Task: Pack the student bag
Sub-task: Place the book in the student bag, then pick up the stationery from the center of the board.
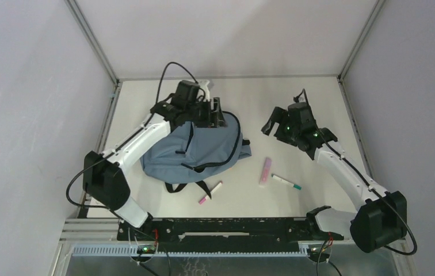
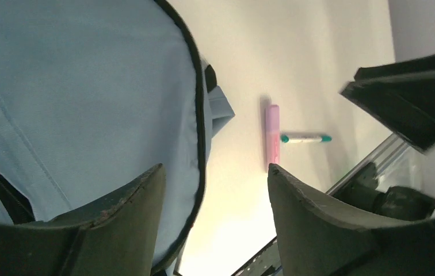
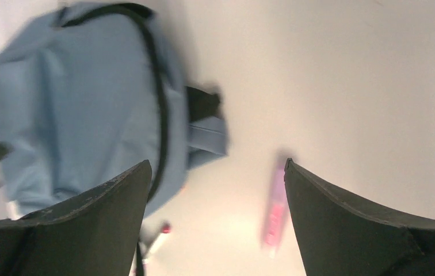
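1. Currently the student bag (image 1: 203,150) lies flat and slumped on the table (image 1: 296,98), left of centre, with its black straps (image 1: 176,187) trailing toward the near edge. Lying so low, its mouth will likely need lifting before anything goes in. Whether the zip is undone I cannot tell.
2. The left gripper (image 2: 215,172) hangs over the bag's far right edge with its jaws apart and nothing between them. The bag's black edging runs just beneath one finger, so it seems placed to take hold of that rim.
3. The right gripper (image 3: 218,164) hovers right of the bag, toward the far side, jaws spread wide and empty. It looks down on the loose stationery, which suggests it is the picking arm.
4. Three items lie outside the bag:
   - a pink highlighter (image 1: 266,171) lies near the bag's right side;
   - a green-capped pen (image 1: 286,182) lies just beside the highlighter, on its near right;
   - a pink-tipped marker (image 1: 210,192) lies at the bag's near edge, close to a strap loop.
5. Possible hindrances:
   - the left arm reaches across the bag's left half;
   - the highlighter and pen lie close enough that grasping one may nudge the other;
   - the strap could snag fingers going for the marker.
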`<move>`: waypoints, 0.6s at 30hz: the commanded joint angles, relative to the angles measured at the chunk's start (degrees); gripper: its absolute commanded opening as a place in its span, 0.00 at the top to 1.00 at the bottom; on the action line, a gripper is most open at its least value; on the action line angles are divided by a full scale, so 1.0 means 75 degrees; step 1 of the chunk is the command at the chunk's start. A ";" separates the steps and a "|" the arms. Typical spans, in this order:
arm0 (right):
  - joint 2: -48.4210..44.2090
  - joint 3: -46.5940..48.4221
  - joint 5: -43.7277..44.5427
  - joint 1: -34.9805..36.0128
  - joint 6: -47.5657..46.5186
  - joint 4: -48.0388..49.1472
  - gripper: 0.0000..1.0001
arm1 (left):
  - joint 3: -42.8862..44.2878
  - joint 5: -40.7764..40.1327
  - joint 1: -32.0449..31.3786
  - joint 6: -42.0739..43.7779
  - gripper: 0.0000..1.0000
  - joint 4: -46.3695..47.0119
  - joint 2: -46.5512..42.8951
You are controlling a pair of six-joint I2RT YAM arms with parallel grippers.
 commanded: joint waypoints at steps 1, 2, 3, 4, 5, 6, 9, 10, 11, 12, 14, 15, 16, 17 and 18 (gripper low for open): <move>-0.0126 -0.0452 0.1826 0.0387 0.0113 -0.1255 0.07 | 0.1014 -0.1159 -0.0474 0.0860 0.31 -0.0863 -0.0446; -0.0081 -0.0529 0.1978 0.0522 0.0283 -0.1402 0.08 | 0.0814 -0.1429 -0.0459 0.0847 0.33 -0.0762 -0.0646; 0.0000 -0.0586 0.1985 0.0640 0.0447 -0.1542 0.08 | 0.0630 -0.1805 -0.0435 0.0846 0.34 -0.0702 -0.0874; 0.0080 -0.0634 0.1826 0.0731 0.0544 -0.1610 0.08 | 0.0432 -0.2225 -0.0411 0.0835 0.34 -0.0668 -0.1132; 0.0141 -0.0685 0.1688 0.0853 0.0635 -0.1612 0.08 | 0.0242 -0.2688 -0.0376 0.0828 0.34 -0.0677 -0.1227; 0.0179 -0.0769 0.1603 0.1021 0.0670 -0.1516 0.09 | 0.0089 -0.3069 -0.0307 0.0807 0.33 -0.0763 -0.1355; 0.0289 -0.0943 0.1676 0.1637 0.0822 -0.1197 0.16 | -0.0333 -0.3563 0.0168 0.0300 0.39 -0.1162 -0.1461; 0.0372 -0.0985 0.1651 0.1759 0.0857 -0.1085 0.18 | -0.0580 -0.3473 0.0401 0.0073 0.41 -0.1162 -0.1515; 0.0483 -0.1021 0.1615 0.1845 0.0899 -0.0942 0.21 | -0.0823 -0.3372 0.0628 -0.0123 0.42 -0.1090 -0.1600; 0.0619 -0.1049 0.1563 0.1902 0.0931 -0.0881 0.22 | -0.1095 -0.3394 0.0798 -0.0286 0.43 -0.1014 -0.1688; 0.0976 -0.1080 0.1561 0.1984 0.0955 -0.0679 0.25 | -0.1470 -0.3487 0.1088 -0.0539 0.43 -0.0937 -0.1819; 0.1167 -0.1081 0.1596 0.2005 0.0955 -0.0613 0.27 | -0.1604 -0.3513 0.1161 -0.0572 0.41 -0.0888 -0.1849; 0.1321 -0.1081 0.1638 0.2007 0.0991 -0.0562 0.29 | -0.1669 -0.3525 0.1187 -0.0528 0.40 -0.0870 -0.1842; 0.1437 -0.1081 0.1702 0.2013 0.1045 -0.0539 0.30 | -0.1664 -0.3518 0.1191 -0.0464 0.39 -0.0912 -0.1797; 0.1554 -0.1081 0.1775 0.2019 0.1055 -0.0537 0.30 | -0.1633 -0.3510 0.1191 -0.0404 0.38 -0.0977 -0.1746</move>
